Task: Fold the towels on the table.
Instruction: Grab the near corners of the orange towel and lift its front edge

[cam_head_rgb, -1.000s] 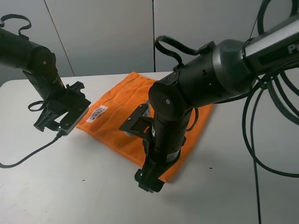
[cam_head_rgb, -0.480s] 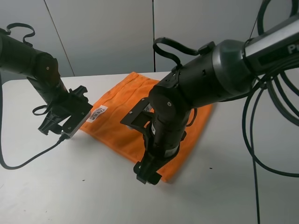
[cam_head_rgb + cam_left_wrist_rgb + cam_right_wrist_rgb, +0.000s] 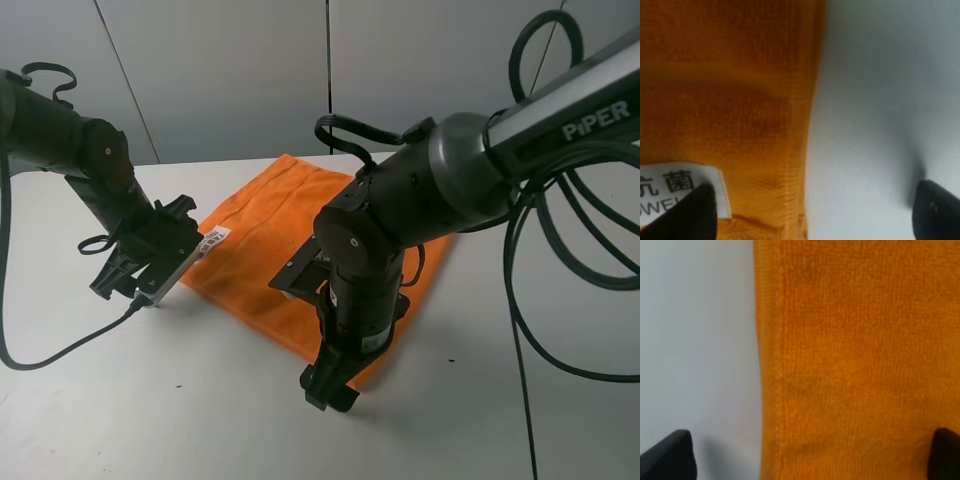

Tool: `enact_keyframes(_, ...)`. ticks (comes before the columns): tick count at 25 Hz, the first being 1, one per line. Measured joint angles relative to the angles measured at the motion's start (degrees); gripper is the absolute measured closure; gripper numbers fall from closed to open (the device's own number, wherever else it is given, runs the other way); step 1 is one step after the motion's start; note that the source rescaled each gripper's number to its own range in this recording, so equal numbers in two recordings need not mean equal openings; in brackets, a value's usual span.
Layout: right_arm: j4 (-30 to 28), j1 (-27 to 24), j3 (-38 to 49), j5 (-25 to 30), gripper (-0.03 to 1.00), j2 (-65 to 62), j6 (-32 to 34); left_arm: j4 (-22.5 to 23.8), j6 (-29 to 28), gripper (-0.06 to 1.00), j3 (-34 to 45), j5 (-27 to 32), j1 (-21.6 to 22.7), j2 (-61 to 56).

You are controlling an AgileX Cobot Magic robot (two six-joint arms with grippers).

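The bright orange towel (image 3: 262, 228) lies flat on the white table (image 3: 150, 410), with its white label (image 3: 212, 241) near its left corner. My left gripper (image 3: 125, 292) is low at that corner. In the left wrist view it (image 3: 815, 210) is open, with one fingertip (image 3: 695, 210) over the label (image 3: 675, 186) and the other over bare table, straddling the towel's edge (image 3: 805, 150). My right gripper (image 3: 329, 387) is low at the towel's near corner. In the right wrist view it (image 3: 805, 455) is open and straddles the stitched hem (image 3: 771, 390).
A black cable (image 3: 55, 345) trails from the left arm across the table's left side. Thick black cables (image 3: 530, 300) hang from the right arm over the table's right side. A grey panel wall (image 3: 230, 80) stands behind the far edge.
My left gripper has moved right and closer to the towel's labelled corner. My right gripper has shifted a little along the towel's near edge and stays low.
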Motion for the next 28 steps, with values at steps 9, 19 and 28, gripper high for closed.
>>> enact_keyframes(9, 0.46, 0.00, 0.00, -2.54, -0.03, 0.32, 0.25, -0.98, 0.18, -0.05, 0.00, -0.85, 0.00, 0.64)
enact_keyframes(19, 0.11, 0.00, 0.00, -3.75, -0.03, 0.32, 1.42, -1.48, 0.32, -0.05, -0.10, -0.85, 0.00, 0.83)
enact_keyframes(28, -0.54, 0.35, -0.27, -3.75, -0.03, 1.79, 2.94, -1.66, 0.42, -0.05, -0.22, -0.73, 0.00, 1.24)
